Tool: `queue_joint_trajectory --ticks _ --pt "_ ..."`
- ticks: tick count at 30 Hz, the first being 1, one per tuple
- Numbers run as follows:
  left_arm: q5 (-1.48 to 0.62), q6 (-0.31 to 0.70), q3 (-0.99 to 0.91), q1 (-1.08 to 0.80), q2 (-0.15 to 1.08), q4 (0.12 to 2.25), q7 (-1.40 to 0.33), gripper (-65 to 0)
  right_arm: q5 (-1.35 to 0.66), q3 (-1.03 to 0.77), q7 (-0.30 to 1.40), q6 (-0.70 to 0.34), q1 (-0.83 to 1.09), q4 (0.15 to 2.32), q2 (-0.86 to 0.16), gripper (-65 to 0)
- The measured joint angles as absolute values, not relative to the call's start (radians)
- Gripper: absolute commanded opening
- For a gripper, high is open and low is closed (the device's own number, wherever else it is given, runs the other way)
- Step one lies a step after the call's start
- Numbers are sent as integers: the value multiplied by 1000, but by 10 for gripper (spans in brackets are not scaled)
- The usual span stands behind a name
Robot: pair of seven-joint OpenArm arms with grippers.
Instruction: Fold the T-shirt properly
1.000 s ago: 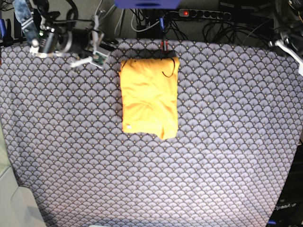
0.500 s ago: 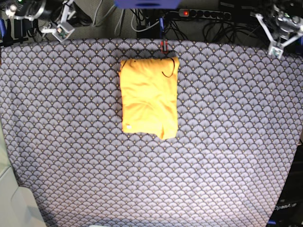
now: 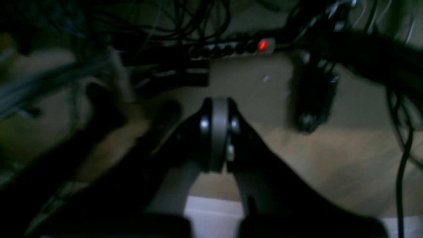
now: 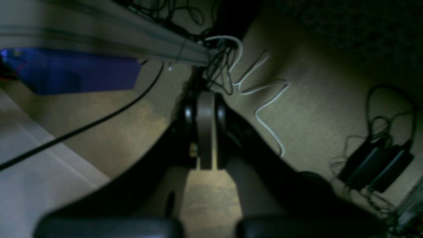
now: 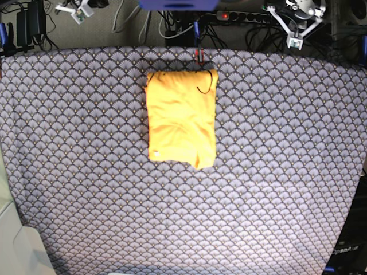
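Up toward twelve o'clock on the bench, the T-shirt (image 5: 181, 118) lies folded into a soft, rumpled yellow-orange rectangle on the scallop-patterned cloth (image 5: 275, 189). Left pincer (image 3: 214, 132) pressed together, holding nothing, above a lit power strip (image 3: 244, 48). Right pincer (image 4: 205, 130) pressed together too, over carpet and a white cable (image 4: 264, 96).

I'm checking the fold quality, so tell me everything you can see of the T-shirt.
The T-shirt is plain yellow-orange soft cloth with no print, folded into a compact upright rectangle with light wrinkles and a slightly uneven lower edge. It lies flat on the scallop-patterned cloth, near the far middle edge. A thin dark loop shows at its top right corner. No gripper touches it.
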State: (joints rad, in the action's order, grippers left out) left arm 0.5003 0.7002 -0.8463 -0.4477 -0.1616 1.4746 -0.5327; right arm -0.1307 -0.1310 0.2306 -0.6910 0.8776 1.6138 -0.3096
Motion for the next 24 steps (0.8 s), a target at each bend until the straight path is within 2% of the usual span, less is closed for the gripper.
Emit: queue_joint_trajectory --ticks 7,12,16,20,24 --pt "506 699 -957 -412 -152 1129 -160 -650 -42 -163 36 -688 793 1298 -212 -650" --pt "510 696 -1008 -405 -150 958 46 -650 -31 -213 -94 -686 723 1081 -199 -650" --pt "505 696 -1025 -386 -109 805 129 -650 -32 -214 -199 -688 638 849 -199 -650" --pt "508 692 -1026 -336 -30 591 141 -650 -31 -213 -335 -684 488 510 -207 -650" --pt "501 685 -1024 -303 20 426 192 -650 -31 -210 -540 -687 333 111 -245 -650"
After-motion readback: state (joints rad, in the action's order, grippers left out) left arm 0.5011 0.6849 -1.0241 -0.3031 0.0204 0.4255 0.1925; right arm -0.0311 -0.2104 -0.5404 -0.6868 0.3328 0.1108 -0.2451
